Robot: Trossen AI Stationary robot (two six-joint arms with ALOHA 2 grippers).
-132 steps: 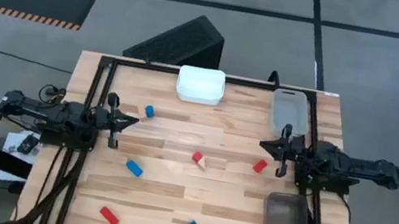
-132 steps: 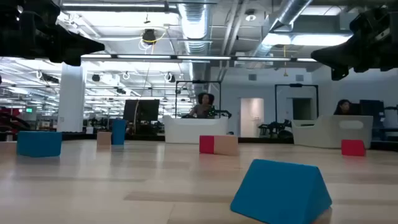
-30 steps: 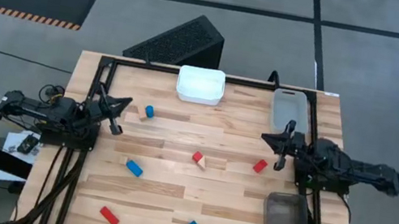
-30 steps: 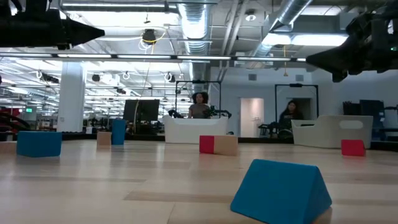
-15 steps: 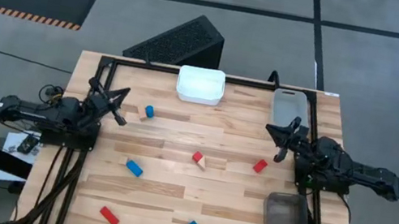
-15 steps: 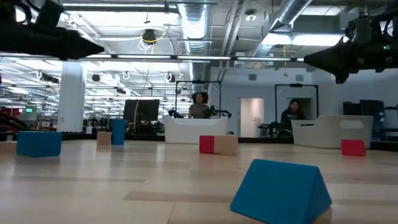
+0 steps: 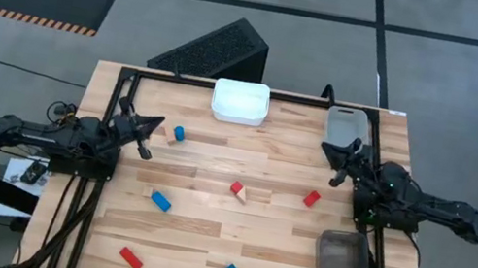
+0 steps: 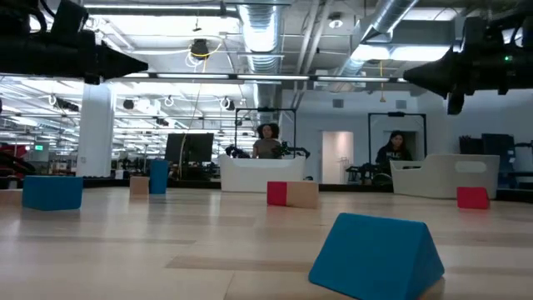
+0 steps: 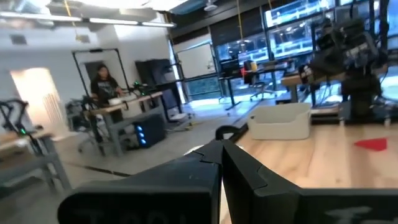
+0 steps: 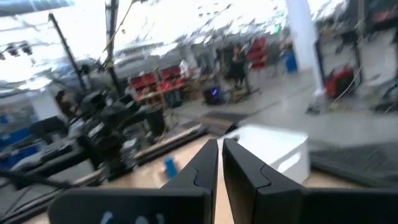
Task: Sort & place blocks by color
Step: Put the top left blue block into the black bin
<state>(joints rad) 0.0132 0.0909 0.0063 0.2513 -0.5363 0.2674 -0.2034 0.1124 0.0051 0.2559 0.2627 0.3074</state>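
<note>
Red blocks (image 7: 310,198), blue blocks (image 7: 160,201), a pale wood table (image 7: 200,245), and a white bin (image 7: 241,101).

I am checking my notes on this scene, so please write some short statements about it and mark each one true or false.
1. The white bin is at the far edge of the table. True.
2. The left gripper holds a blue block. False: it is shut on nothing, near the small blue block.
3. A red block touches a wood block at mid-table. True.
4. The grey bin holds two blocks. False: no blocks show in it.
5. The right gripper is beside the clear bin. True.
6. All red blocks are in the white bin. False: three lie on the table, including one near the front and one toward the right.
</note>
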